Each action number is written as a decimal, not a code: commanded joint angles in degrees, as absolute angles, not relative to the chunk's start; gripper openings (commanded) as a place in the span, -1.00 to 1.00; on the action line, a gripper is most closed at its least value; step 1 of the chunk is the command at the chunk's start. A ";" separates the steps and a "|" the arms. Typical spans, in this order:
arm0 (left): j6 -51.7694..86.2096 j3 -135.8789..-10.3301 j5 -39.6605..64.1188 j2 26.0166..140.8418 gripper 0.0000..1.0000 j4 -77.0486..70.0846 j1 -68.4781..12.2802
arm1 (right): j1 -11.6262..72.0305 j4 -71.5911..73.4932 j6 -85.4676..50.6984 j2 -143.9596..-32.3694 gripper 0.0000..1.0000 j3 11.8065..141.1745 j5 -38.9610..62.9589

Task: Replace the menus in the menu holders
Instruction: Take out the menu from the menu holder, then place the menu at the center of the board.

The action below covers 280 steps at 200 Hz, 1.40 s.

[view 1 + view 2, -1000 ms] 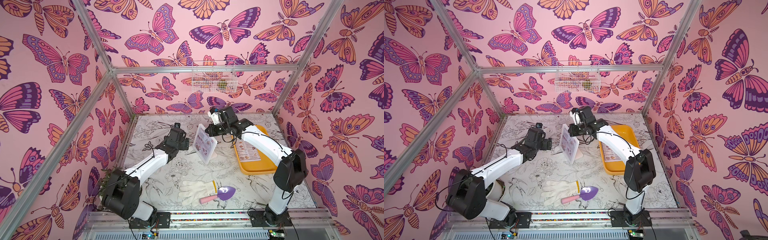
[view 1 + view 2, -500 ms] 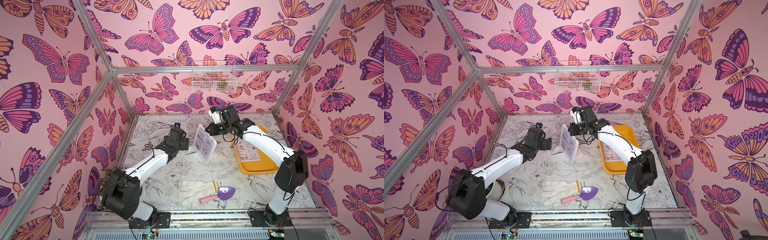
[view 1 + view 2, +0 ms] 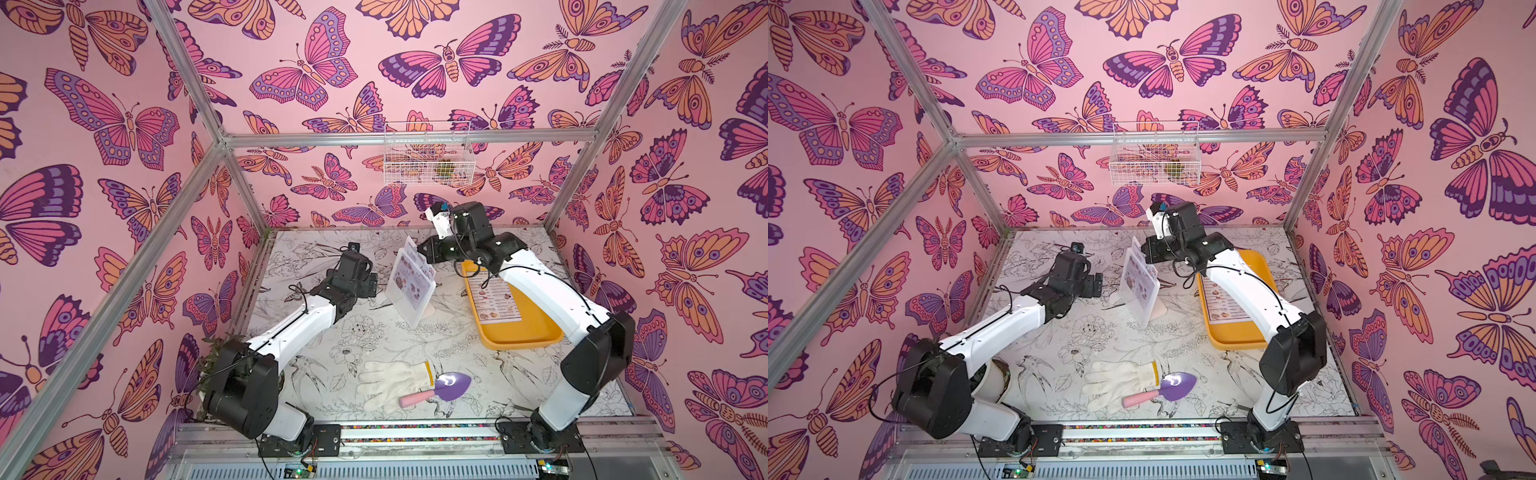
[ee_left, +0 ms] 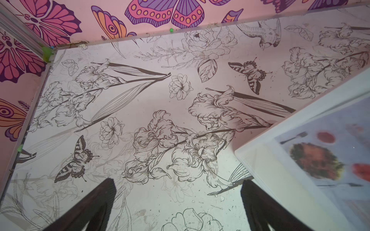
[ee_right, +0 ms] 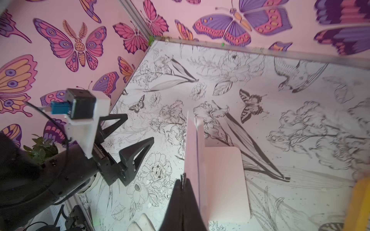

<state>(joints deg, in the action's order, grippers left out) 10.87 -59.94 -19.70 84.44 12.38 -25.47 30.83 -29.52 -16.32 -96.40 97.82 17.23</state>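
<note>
Black fingers of your right gripper (image 5: 183, 181) were clenched on the upper edge of the pale "Special Menu" sheet (image 5: 191, 152), which stood edge-on in the wrist view beside the white-framed menu holder (image 3: 405, 305). In both top views the sheet's top poked above the frame, so it was only partly seated in the slot.

Your left gripper (image 4: 178, 181) hung released, jaws spread wide, just beside the holder's near edge and touching nothing.

I judged this the sheet-in-slot step — whether the paper was going in or coming out, I could not tell. Either way, your next move called for travel straight along the slot, since thin paper pinched at one corner would buckle or jam if skewed. The light stand could tip or slide on its slanted foot, so steadying the frame with your free left gripper looked wise.

The "Dim Sum Inn" menu (image 3: 496, 299) lay flat in the yellow plastic tray (image 3: 528, 338), near the holder on your right arm's side.

Beneath was a tabletop (image 3: 332, 357) printed with black line-drawn flowers and birds, speckled with grit. A white glove (image 3: 390, 384) and a purple trowel (image 3: 440, 388) lay touching near the front edge. Pink butterfly walls in aluminium framing enclosed everything — a wire basket (image 3: 428, 160) hung on the back wall.
</note>
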 commanded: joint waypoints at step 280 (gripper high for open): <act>18.49 -76.73 -27.37 82.42 1.00 41.57 -6.52 | 52.01 -21.51 23.13 -129.18 -1.00 113.85 2.99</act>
<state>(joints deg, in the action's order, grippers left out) 16.71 -77.25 -25.82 82.65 39.53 -6.66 49.87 -25.65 13.67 -125.84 111.55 13.45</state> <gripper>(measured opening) 0.998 0.040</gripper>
